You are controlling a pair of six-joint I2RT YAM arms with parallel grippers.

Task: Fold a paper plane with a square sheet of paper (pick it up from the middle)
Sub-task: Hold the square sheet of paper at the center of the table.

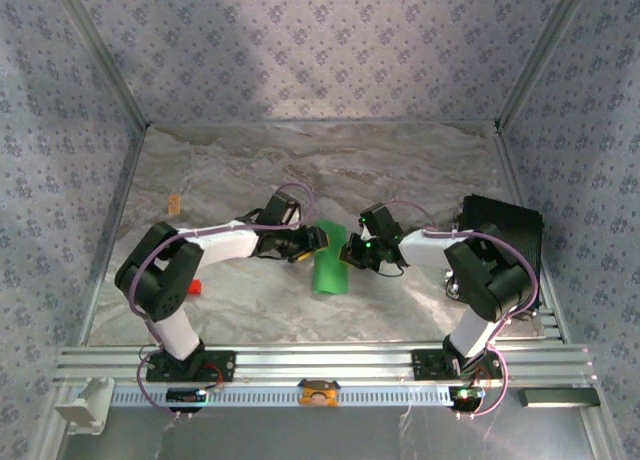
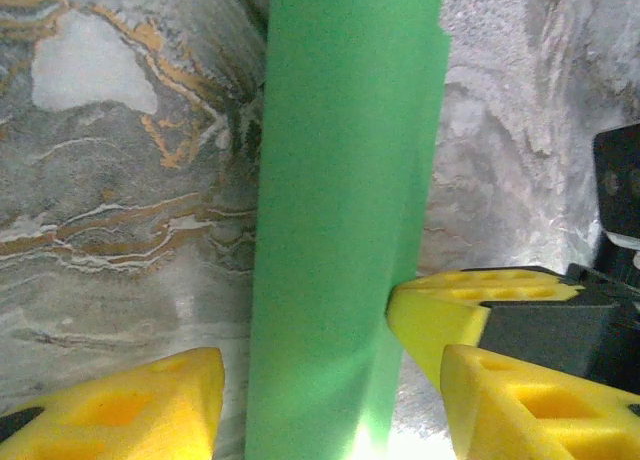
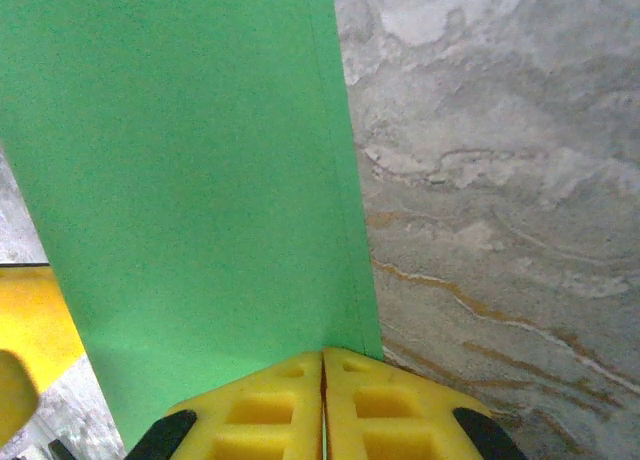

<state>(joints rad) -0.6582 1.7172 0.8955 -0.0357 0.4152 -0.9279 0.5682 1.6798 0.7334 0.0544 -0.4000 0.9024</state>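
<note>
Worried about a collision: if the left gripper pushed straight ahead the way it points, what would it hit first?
The green sheet of paper, standing between the left gripper's open fingers; the right gripper, pinching the sheet's edge, lies just beside that line, though depth is unclear.

The left arm [image 1: 215, 242] and the right arm [image 1: 445, 242] both bend and reach in to the middle, so their ends almost meet. The right gripper [image 3: 322, 375] has its yellow fingers pinched tight on the edge of the sheet of paper [image 3: 190, 180]. The left gripper [image 2: 330, 405] has its fingers apart, one on each side of the sheet.
</note>
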